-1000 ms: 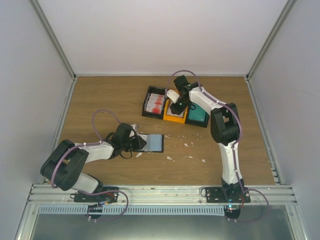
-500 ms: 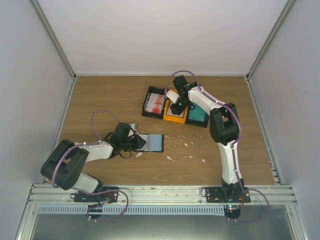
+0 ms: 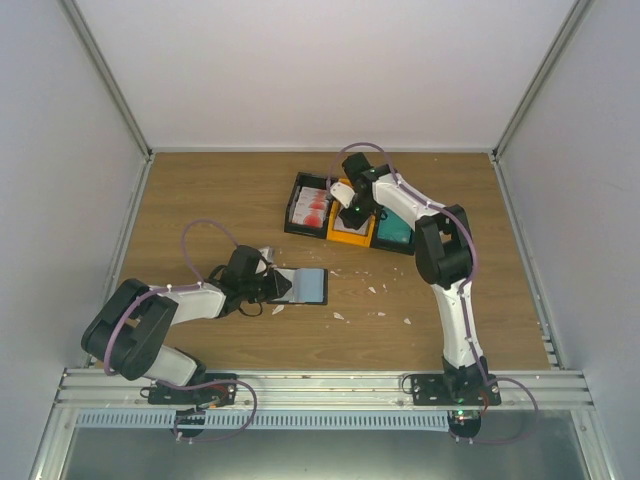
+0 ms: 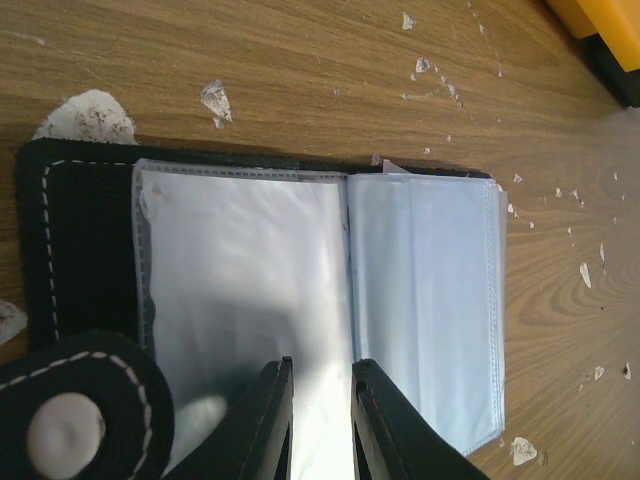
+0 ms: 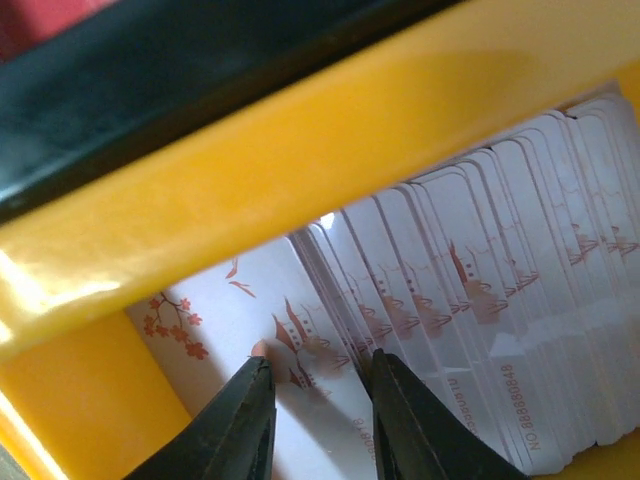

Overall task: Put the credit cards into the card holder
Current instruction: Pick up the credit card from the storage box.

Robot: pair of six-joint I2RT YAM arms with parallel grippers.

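The card holder [image 4: 250,300] lies open on the table [image 3: 200,200], in front of the left arm, with its clear sleeves facing up. The left gripper [image 4: 320,368] has its fingers set narrow, but still part open, over the holder's near edge.

The right gripper [image 5: 318,362] is lowered into the orange tray [image 5: 300,150]. Its fingers straddle the front few whitish credit cards [image 5: 480,300] standing on edge there. Whether they are clamping those cards cannot be told.

A black tray [image 3: 310,205] of red-and-white cards sits just beside the orange tray. White scraps [image 3: 340,316] are scattered near the holder.
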